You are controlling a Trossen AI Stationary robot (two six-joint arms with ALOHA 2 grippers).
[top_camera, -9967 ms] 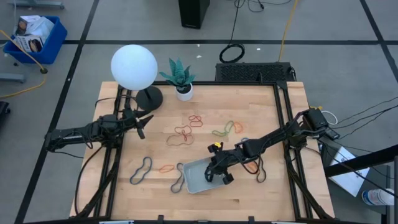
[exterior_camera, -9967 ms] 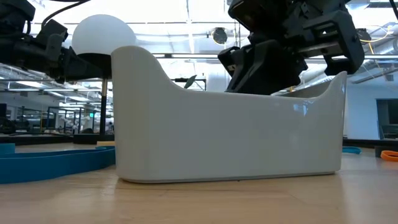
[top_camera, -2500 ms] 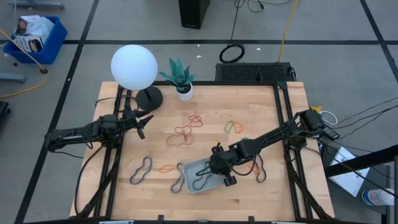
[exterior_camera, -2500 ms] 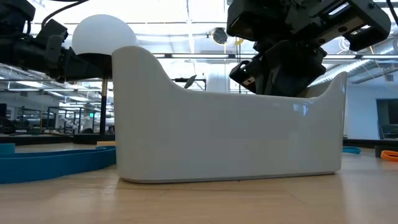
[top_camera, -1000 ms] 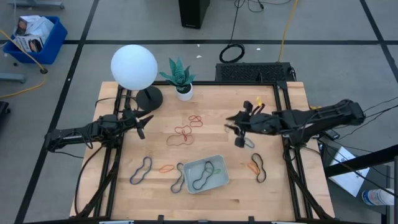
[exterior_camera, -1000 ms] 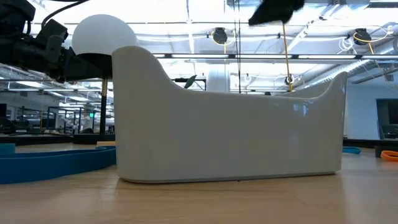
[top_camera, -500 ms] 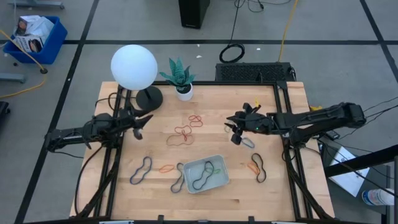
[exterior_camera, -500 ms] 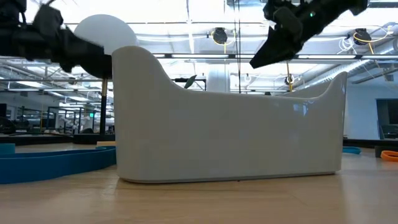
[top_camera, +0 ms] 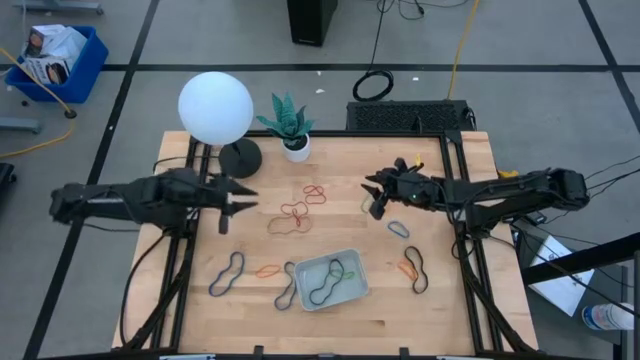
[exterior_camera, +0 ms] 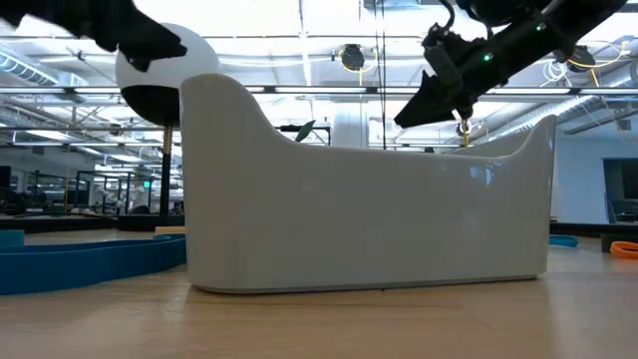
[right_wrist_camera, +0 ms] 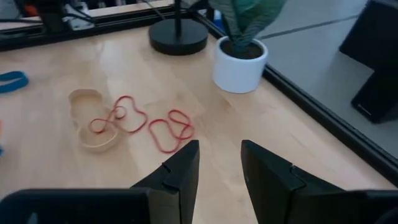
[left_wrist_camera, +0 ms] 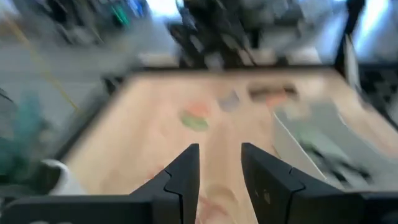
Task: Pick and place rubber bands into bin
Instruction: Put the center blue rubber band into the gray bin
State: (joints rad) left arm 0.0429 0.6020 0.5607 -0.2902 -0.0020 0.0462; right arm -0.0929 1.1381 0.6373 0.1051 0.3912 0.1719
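Though the bin [exterior_camera: 369, 209] fills the low view and hides the bands inside, the high view shows black and green rubber bands [top_camera: 328, 283] in it. Beyond the bin, the left gripper [left_wrist_camera: 217, 158] and right gripper [right_wrist_camera: 217, 158] hang empty, jaws parted.

rubber bands [top_camera: 292, 214] scattered, some inside bin [top_camera: 303, 299]

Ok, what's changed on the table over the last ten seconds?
The right gripper has left the bin, which now holds a black and a green band, and moved up-table, open. The left gripper is swinging inward. Red bands, lamp and plant stayed put.
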